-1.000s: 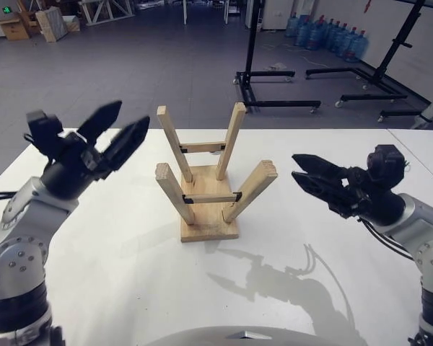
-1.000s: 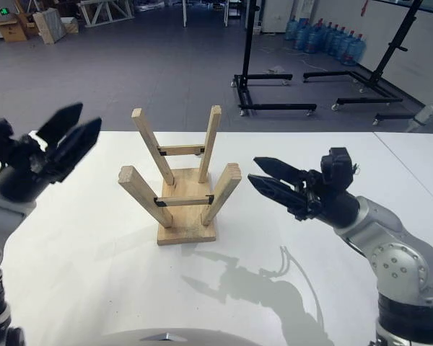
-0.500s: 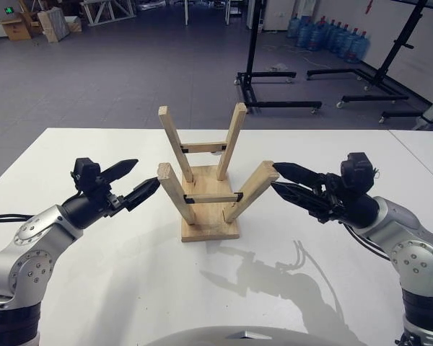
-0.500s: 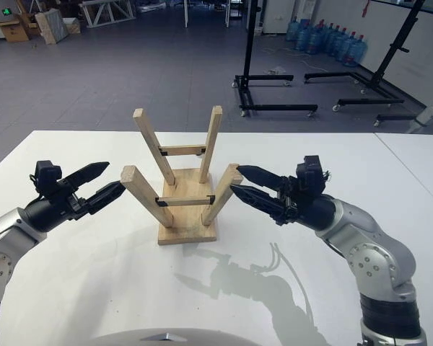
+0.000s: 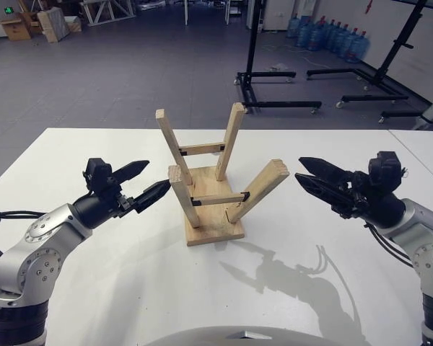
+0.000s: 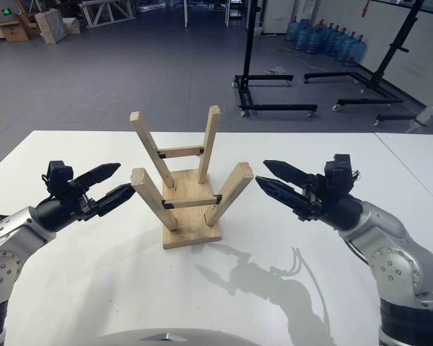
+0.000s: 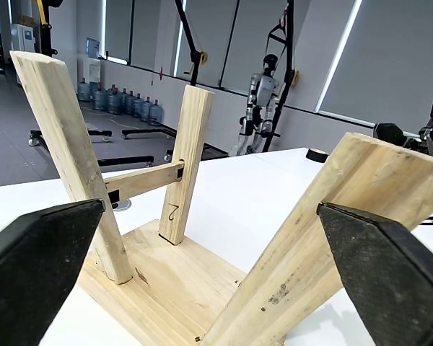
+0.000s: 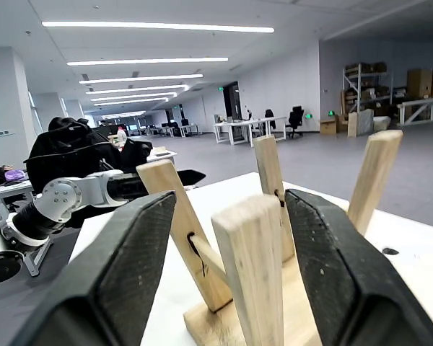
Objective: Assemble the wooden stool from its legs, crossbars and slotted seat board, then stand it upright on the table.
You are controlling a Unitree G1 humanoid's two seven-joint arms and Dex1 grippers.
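Note:
The wooden stool stands upside down on the white table (image 5: pixel 94 288). Its seat board (image 5: pixel 215 231) lies flat, with the four legs pointing up and splayed. One crossbar (image 5: pixel 218 197) joins the near legs and another crossbar (image 5: pixel 202 149) joins the far legs. My left gripper (image 5: pixel 157 176) is open and level with the near-left leg (image 5: pixel 182 196), its lower fingertip close against that leg. My right gripper (image 5: pixel 299 168) is open just right of the near-right leg (image 5: pixel 260 189), a small gap away. In the right wrist view that leg (image 8: pixel 252 267) stands between the fingers (image 8: pixel 137 267).
Past the table's far edge is open floor with black metal stands (image 5: pixel 274 79) and several water bottles (image 5: pixel 332 36). A second white table (image 5: pixel 422 144) adjoins at the far right. Bare tabletop lies in front of the stool.
My left gripper moved right up to the near-left leg, and the stool shifted and turned slightly to the right. My right gripper drew back to the right, off the near-right leg.

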